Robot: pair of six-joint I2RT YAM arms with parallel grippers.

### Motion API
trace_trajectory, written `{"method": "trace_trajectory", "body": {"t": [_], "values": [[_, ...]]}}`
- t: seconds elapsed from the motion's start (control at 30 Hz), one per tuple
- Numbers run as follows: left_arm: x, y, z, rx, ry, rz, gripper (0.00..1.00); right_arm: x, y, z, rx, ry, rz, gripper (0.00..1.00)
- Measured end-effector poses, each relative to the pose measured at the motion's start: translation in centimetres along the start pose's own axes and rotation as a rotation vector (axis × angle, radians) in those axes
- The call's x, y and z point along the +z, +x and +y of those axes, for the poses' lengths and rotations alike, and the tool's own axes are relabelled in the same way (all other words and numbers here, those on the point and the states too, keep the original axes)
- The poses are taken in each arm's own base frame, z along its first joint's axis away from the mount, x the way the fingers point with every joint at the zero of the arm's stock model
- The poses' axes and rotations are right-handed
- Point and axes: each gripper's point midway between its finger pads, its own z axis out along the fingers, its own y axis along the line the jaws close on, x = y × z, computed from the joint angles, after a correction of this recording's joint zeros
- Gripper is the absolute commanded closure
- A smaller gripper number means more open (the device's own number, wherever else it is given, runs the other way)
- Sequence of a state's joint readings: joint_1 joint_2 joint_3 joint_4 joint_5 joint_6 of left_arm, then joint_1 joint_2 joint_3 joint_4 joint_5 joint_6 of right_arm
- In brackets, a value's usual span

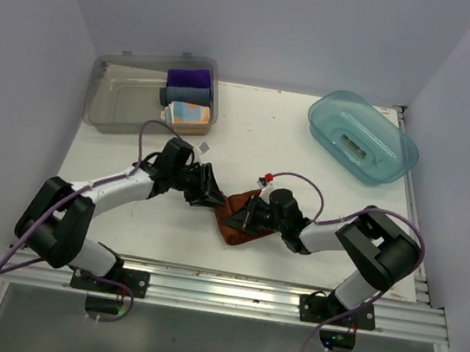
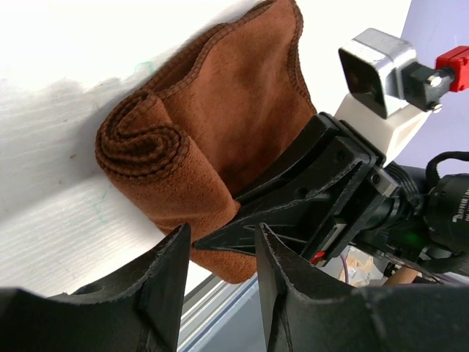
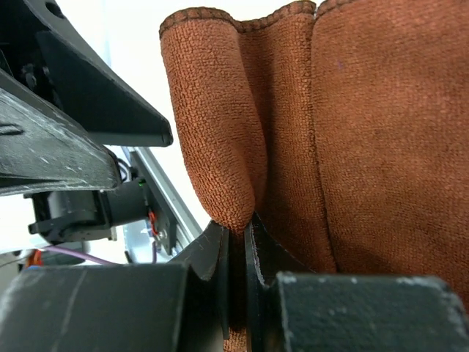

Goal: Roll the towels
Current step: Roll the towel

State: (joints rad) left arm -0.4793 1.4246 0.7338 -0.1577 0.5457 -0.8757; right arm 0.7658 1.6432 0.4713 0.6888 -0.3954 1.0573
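The rust-brown towel (image 1: pixel 235 222) lies on the white table between the two arms, one end wound into a loose spiral (image 2: pixel 139 143) and the remainder rumpled. My right gripper (image 3: pixel 236 224) is shut on a fold of this towel (image 3: pixel 352 147); from the left wrist it shows as a black wedge (image 2: pixel 293 198) on the cloth. My left gripper (image 2: pixel 223 242) hovers just left of the towel (image 1: pixel 211 192), open, with nothing between its fingers. The patterned towel (image 1: pixel 189 115) sits in the clear bin at the back left.
The clear bin (image 1: pixel 122 103) also holds a purple cloth (image 1: pixel 188 77) and a grey-blue cloth (image 1: pixel 185 95). A teal tub (image 1: pixel 361 137) stands at the back right. The table's metal front rail (image 1: pixel 228 285) runs close in front of the towel.
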Motion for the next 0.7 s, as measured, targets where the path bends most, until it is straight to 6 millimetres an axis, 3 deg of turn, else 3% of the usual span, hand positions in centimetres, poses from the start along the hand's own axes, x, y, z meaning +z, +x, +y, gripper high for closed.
{"method": "trace_trajectory", "body": {"t": [0.23,0.57,0.67,0.7], "values": [[0.9,-1.1,-1.0,0.021,0.014,-0.002,0.57,-0.3,-0.1,-0.2,0.044,-0.035,-0.013,1.0],[3.7,-0.6,0.2,0.01,-0.019,0.054,0.6,-0.4,0.2,-1.1,0.103,-0.065,-0.018,1.0],[4.4,-0.8,0.3,0.009,-0.023,0.06,0.6,-0.5,0.1,-1.1,0.102,-0.067,-0.022,0.85],[4.6,-0.9,0.3,0.007,-0.025,0.062,0.6,-0.5,0.1,-1.1,0.1,-0.065,-0.023,0.72]]}}
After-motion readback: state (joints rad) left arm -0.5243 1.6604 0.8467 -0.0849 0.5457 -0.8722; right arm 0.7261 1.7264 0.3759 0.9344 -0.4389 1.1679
